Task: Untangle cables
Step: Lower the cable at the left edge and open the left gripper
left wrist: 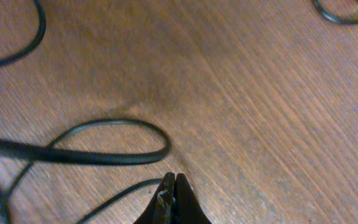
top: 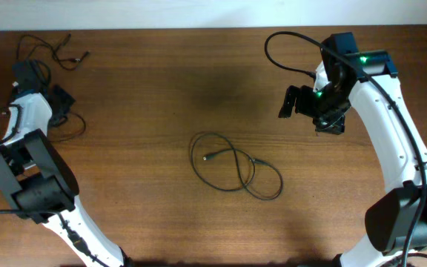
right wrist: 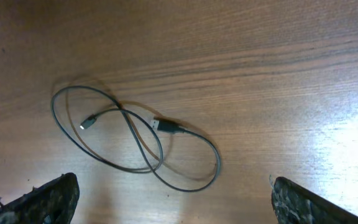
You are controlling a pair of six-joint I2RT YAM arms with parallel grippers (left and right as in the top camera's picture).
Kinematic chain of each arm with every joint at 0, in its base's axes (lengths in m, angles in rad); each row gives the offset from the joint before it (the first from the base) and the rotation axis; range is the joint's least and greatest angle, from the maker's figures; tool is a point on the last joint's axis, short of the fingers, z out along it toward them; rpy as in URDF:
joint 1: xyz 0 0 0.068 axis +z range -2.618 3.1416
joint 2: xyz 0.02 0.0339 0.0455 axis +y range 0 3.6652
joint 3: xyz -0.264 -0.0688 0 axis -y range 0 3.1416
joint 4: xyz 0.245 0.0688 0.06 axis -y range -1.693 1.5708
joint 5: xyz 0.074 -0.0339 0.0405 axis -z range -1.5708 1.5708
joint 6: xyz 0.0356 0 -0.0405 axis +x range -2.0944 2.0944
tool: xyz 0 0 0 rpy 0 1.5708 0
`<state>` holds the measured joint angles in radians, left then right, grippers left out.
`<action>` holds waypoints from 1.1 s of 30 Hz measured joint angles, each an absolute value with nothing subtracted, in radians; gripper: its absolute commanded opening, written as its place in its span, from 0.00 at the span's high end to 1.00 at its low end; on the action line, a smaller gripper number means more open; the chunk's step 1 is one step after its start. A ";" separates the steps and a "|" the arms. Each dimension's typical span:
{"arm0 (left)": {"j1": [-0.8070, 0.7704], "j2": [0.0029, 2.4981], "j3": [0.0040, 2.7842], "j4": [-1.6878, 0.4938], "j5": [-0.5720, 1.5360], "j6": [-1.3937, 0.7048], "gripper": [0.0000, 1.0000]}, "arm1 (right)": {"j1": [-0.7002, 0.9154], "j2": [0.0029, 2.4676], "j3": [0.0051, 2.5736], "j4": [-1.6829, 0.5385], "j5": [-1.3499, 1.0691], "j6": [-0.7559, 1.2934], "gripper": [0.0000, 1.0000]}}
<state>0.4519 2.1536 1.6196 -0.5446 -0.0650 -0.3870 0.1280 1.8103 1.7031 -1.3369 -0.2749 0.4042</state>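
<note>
A thin black cable (top: 236,167) lies in loose crossed loops at the middle of the wooden table, with small plug ends inside the loops. It shows in the right wrist view (right wrist: 135,140) below my jaws. My right gripper (top: 302,104) is open and empty, held above the table to the right of and beyond that cable (right wrist: 173,199). Another thin black cable (top: 54,52) lies at the far left corner, with loops by my left gripper (top: 61,100). My left gripper (left wrist: 174,182) is shut and empty, tips just above the wood beside a cable loop (left wrist: 114,152).
The table's far edge meets a white wall (top: 199,11). The thicker black arm cable (top: 288,55) arches off the right arm. The bases of both arms stand at the near corners.
</note>
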 measured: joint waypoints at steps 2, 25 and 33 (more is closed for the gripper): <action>0.452 2.154 1.713 -0.604 -0.060 -0.351 0.72 | 0.128 1.810 1.703 -1.332 -0.274 0.404 0.02; 0.496 2.144 1.567 -0.649 -0.207 -0.027 0.43 | 0.128 1.810 1.703 -1.271 -0.275 0.404 0.02; 0.496 2.144 1.574 -0.602 -0.156 0.083 1.00 | 0.128 1.810 1.703 -1.270 -0.275 0.404 0.02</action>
